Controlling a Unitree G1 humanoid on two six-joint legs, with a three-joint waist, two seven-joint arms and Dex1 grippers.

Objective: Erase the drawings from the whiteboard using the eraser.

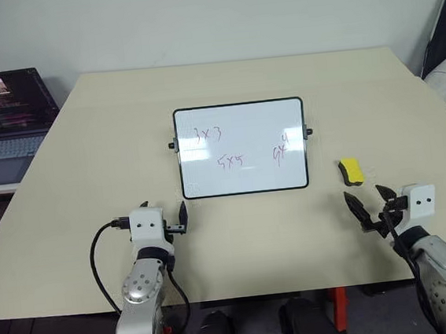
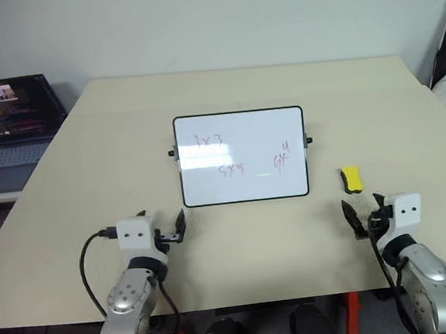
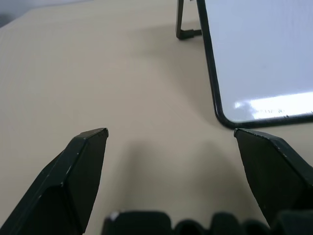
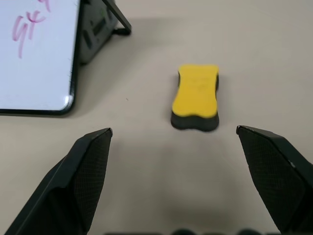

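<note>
The whiteboard [image 1: 241, 148] rests at the middle of the table, propped on a small stand. On it are faint purple-pink drawings: "3x3" [image 1: 206, 134], "5x5" [image 1: 230, 161] and "9x4" [image 1: 281, 152]. The yellow eraser [image 1: 350, 170] with its dark underside lies flat on the table, just right of the board. My right gripper [image 1: 369, 202] is open and empty, a little nearer than the eraser [image 4: 195, 97], which lies ahead between its spread fingers. My left gripper [image 1: 164, 212] is open and empty just short of the board's near left corner [image 3: 222, 117].
An open laptop [image 1: 5, 117] sits on a lower surface beyond the left edge of the beige table [image 1: 87, 148]. Dark and white fabric things [image 1: 445, 51] stand off the right edge. A cable [image 1: 97, 258] loops from my left wrist.
</note>
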